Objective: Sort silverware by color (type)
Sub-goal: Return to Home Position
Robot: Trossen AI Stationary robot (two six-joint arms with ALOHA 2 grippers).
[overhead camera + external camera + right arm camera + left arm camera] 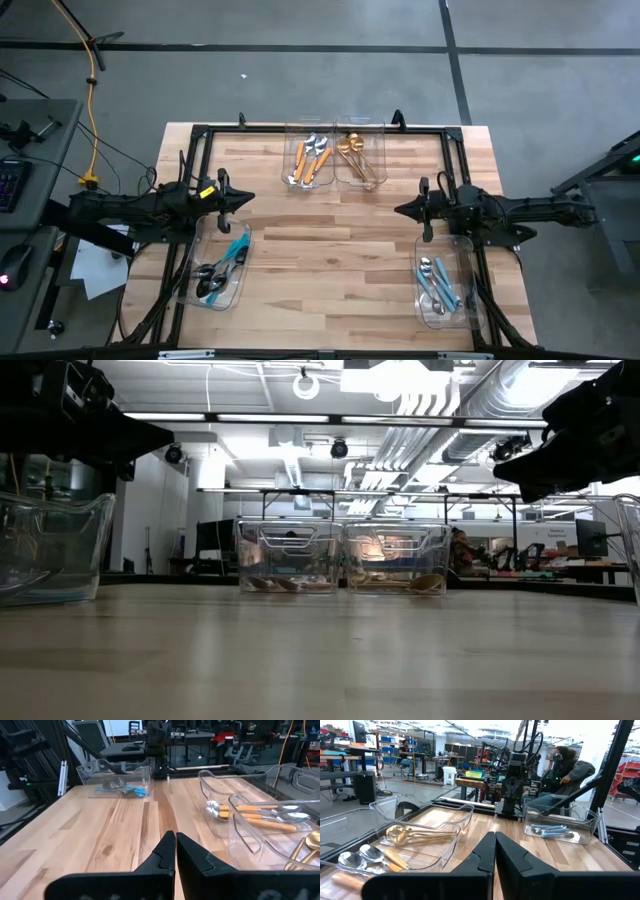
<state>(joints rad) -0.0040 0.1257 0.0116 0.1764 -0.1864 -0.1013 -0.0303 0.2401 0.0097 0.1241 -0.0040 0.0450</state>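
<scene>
Both arms are hanging above the worktop (330, 240) in the high view. Left gripper (250, 199) is hovering over the worktop's left side and right gripper (398, 210) over its right side, tips facing each other. Orange-handled spoons (310, 160) and gold spoons (355, 152) are lying in two clear bins, the orange bin (291, 140) and the gold bin (380, 135), side by side at the worktop's far edge. Dark-headed spoons (215, 275) are lying in the near-left bin (243, 262), and light-blue-handled spoons (440, 282) in the near-right bin (419, 285).

Low view: both far-edge bins are standing upright on the worktop, just beside each other.

Left wrist view: this arm's jaws are pressing together above the worktop.

Right wrist view: these jaws are likewise meeting tip to tip above the worktop.
</scene>
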